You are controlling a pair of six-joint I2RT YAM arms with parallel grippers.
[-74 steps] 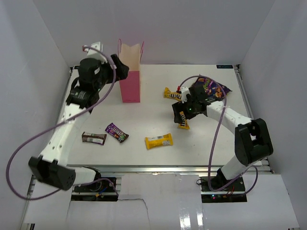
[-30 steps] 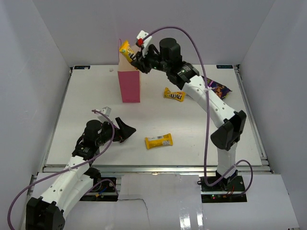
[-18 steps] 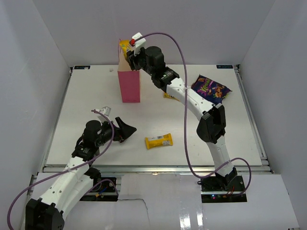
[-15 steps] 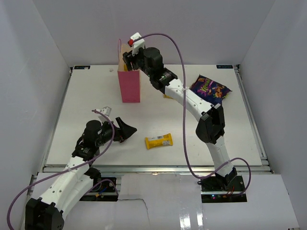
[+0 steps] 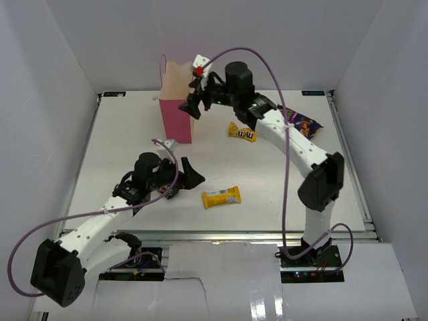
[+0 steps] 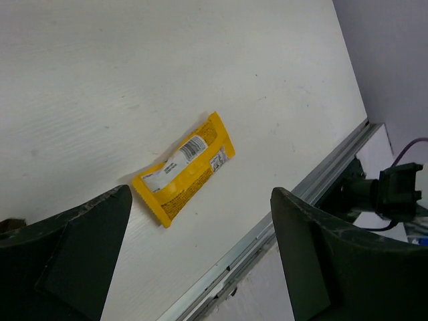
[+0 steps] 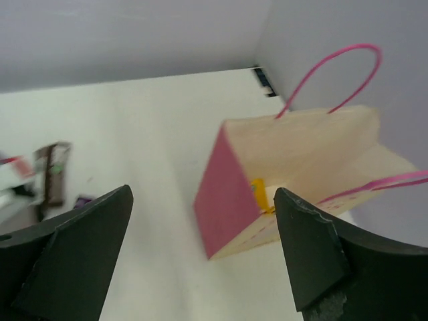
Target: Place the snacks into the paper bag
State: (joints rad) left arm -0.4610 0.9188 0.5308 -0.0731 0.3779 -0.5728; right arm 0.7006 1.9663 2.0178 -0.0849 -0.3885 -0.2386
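Right gripper (image 5: 193, 101) hangs wide and empty beside the paper bag (image 5: 175, 124) at far left, with 1 bagged packet (image 7: 258, 194) lying inside. Left gripper (image 5: 189, 175), also spread wide, hovers over the table (image 5: 134, 134) facing the near yellow packet (image 5: 221, 196). I'd say it needs to descend and pinch.

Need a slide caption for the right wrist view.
Right gripper, jaws open, facing the open pink paper gift bag with a small yellow candy packet inside.
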